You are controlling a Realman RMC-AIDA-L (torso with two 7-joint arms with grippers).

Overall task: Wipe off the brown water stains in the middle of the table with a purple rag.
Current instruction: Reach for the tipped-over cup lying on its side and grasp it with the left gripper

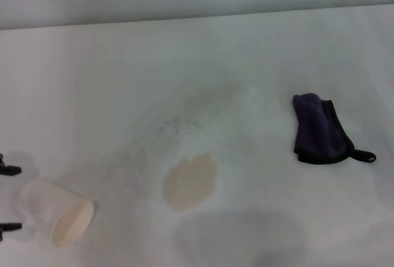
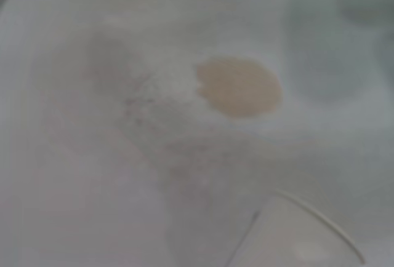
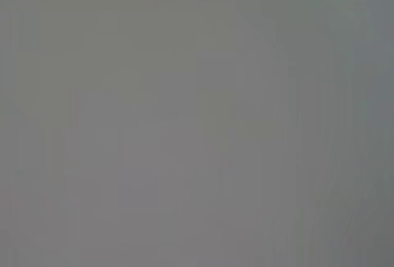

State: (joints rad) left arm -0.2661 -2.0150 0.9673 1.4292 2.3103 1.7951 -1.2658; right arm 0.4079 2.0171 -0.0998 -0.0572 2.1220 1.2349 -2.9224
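Table (image 1: 123,64) holds one stain (image 1: 190,183), one rag (image 1: 320,130), one cup (image 1: 58,213); left gripper (image 1: 8,197) fingers released.

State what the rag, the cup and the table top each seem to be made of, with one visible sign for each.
The purple rag: soft, matte cloth, probably microfibre; it lies in folds and has black stitched edging. The cup: likely thin plastic, as its cream-white wall looks faintly translucent. The table: a smooth, hard white surface, perhaps laminate; the brown water stain sits pooled on top, not soaked in.

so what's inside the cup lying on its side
The cup by the left pincer shows only a pale cream interior, no liquid visible. Its deepest part is hidden. The brown water stain lies beside it.
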